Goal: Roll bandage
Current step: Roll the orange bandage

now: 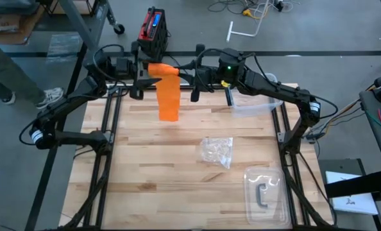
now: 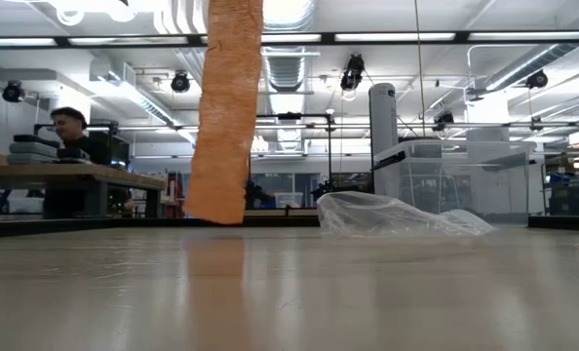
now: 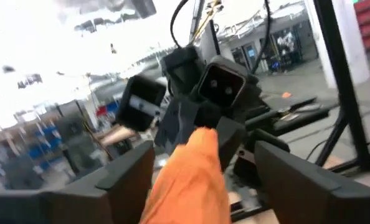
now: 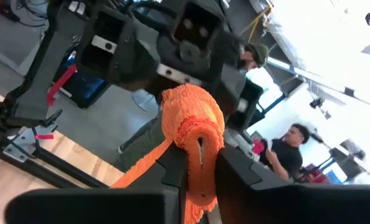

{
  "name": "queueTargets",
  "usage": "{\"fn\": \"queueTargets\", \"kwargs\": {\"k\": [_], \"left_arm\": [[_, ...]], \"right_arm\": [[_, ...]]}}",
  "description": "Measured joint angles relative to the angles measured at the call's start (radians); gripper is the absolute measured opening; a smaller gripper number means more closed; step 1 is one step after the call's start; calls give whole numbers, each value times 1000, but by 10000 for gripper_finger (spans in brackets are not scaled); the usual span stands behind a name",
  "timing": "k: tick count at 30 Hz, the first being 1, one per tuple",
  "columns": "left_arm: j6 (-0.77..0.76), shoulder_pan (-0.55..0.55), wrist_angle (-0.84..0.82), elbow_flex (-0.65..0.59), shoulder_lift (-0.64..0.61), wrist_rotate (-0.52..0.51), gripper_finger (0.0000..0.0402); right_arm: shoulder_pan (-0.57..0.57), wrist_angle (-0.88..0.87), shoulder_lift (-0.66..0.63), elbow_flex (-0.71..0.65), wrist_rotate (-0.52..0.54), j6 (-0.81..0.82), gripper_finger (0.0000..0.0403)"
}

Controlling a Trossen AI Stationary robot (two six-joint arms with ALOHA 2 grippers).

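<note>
Mid-roll, with the tail hanging free

We've got the right tool [image 4: 200, 163] pinching the rolled end of the bandage [image 1: 168, 93] up above the far side of the tabletop [image 1: 177, 173], and the loose strip hangs down to the wood. The left tool [image 3: 197, 180] stands spread around the strip (not gripping). There's no tension from the left to keep the wraps tight and square.

From the left wrist, the left gripper [image 3: 194, 180] has its two dark fingers [image 3: 126, 180] spread wide, with the orange bandage [image 3: 188, 180] running up between them. Just beyond, the other arm's gripper [image 3: 203, 106] meets the strip's far end. A bright, blurred hall lies behind.
</note>
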Motion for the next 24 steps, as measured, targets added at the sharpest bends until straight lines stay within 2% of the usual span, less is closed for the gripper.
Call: {"fn": "queueTargets", "kwargs": {"k": [4,7,16,24], "left_arm": [[225,-1,-23,-13,4,3,299],[320,-6,-17,-14,12,3,298],[348,-13,-11,-14,20,3,266],[391,-13,-7,-14,23,-3,197]], "right_arm": [[0,-1,0,0,7,87,55],[0,-1,0,0,5,142,45],[0,0,0,0,-8,208,53],[0,14,1,0,-13,305,47]]}}
